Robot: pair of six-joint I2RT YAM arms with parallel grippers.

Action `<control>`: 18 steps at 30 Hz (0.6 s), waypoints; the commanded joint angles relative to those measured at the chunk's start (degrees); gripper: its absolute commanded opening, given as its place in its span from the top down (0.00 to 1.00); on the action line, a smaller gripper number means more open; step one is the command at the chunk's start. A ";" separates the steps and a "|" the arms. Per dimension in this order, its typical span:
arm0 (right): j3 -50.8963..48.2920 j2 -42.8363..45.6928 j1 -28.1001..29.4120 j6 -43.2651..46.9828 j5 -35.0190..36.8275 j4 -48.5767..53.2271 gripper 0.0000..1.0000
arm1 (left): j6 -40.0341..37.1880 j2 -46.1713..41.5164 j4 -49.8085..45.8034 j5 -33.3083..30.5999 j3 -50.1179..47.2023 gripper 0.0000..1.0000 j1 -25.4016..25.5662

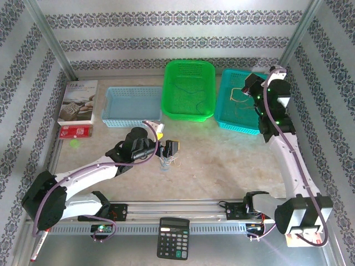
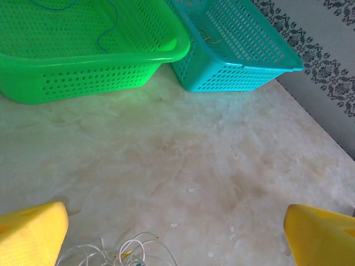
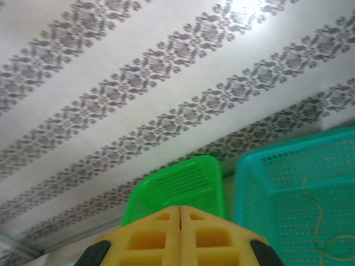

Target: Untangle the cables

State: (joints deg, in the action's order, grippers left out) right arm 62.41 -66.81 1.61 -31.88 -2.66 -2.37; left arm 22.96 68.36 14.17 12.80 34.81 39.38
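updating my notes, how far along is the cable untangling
Partly done: a blue wire lies in the green basket and a tan wire in the teal basket. In hand: nothing visible; the left gripper is open over the table, the right gripper shut above the teal basket. Left: a small white tangle on the table.

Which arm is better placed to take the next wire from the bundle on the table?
Left. The left gripper is open, right beside the cables, which lie on the table near its fingers. The right gripper is shut and raised over the teal basket, well away from the bundle.
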 commanded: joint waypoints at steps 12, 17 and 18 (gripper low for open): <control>-1.64 -14.00 -2.48 3.89 15.55 -9.91 1.00 | 1.47 -5.47 -6.91 -1.44 2.58 0.00 0.62; 0.87 -19.81 -3.09 5.46 18.38 -11.05 1.00 | 1.74 -7.52 -7.91 -1.79 2.30 0.00 0.65; 1.47 -20.73 -3.25 5.70 18.93 -11.06 1.00 | 1.91 -7.86 -7.93 -1.88 2.22 0.00 0.70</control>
State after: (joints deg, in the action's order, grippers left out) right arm 61.60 -85.17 -1.04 -27.83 12.80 -11.05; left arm 23.77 62.06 7.88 11.73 35.81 39.38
